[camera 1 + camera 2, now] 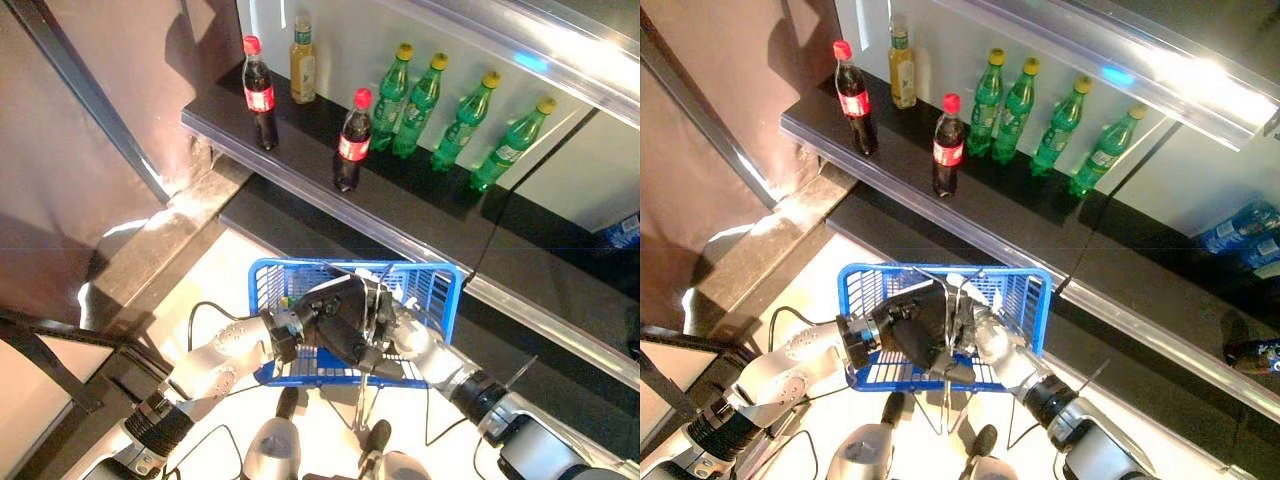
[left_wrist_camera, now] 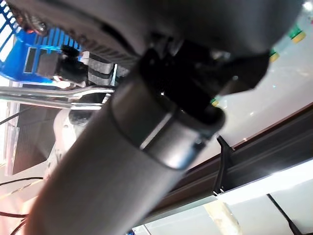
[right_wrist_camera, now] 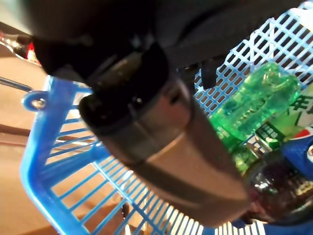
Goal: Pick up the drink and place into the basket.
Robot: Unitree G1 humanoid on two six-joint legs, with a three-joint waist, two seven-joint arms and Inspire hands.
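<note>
Over the blue basket [image 1: 440, 290] both hands meet; left hand [image 1: 335, 320] grip unreadable, right hand [image 1: 385, 325] empty. Green bottle [image 3: 254, 105] lies inside. Cola bottles [image 1: 353, 140] stand on the shelf [image 1: 300, 165] beyond.

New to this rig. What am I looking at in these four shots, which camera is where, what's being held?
It is a two-legged humanoid robot with silver-grey arms and dark fingered hands. The two wide shots come from a stereo camera on its head, looking down. The two close shots come from cameras on its wrists, mostly filled by the arms themselves.

In front is a black shelf. On it stand two dark cola bottles with red caps, one yellow bottle and four green plastic bottles with yellow caps.

Below, both hands meet over a blue plastic mesh basket: the left hand and the right hand. Whether the left fingers grip anything cannot be read here; the right hand is open and empty.

The right wrist view shows the basket already holds a green bottle and a dark bottle.
</note>
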